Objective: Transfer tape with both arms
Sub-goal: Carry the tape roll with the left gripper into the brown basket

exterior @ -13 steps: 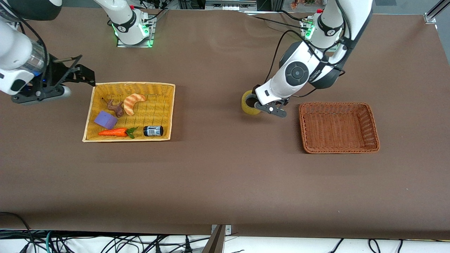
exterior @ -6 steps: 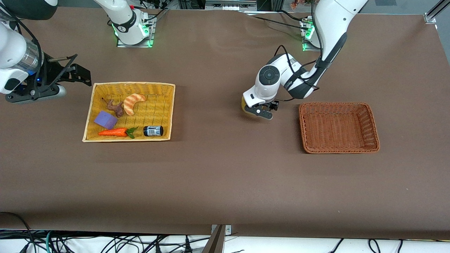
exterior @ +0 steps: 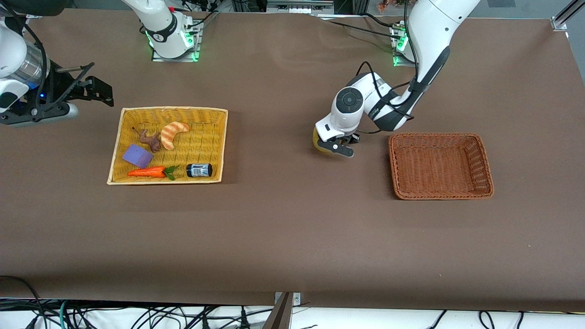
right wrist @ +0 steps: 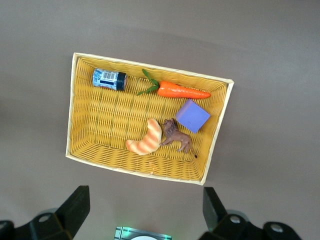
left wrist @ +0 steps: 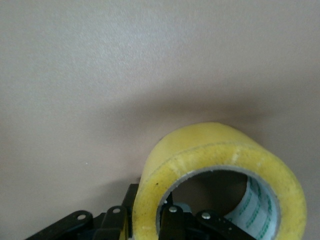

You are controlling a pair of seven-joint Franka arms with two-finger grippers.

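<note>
The right gripper (exterior: 87, 89) has drawn farther from the yellow basket (exterior: 219, 137).

2 white jointed arms on bases lit green. the left arm (exterior: 388, 103) has a round grey joint cap, dark elbow padding and looping black cables. the right arm (exterior: 18, 68) has a silver band and a blue light. each gripper is black, with small silver screws.

No lettering can be made out. The tape (left wrist: 220, 170) has green print on its inner core, and the small bottle (right wrist: 109, 79) wears a barcode-like label, but both are too small to read.
</note>
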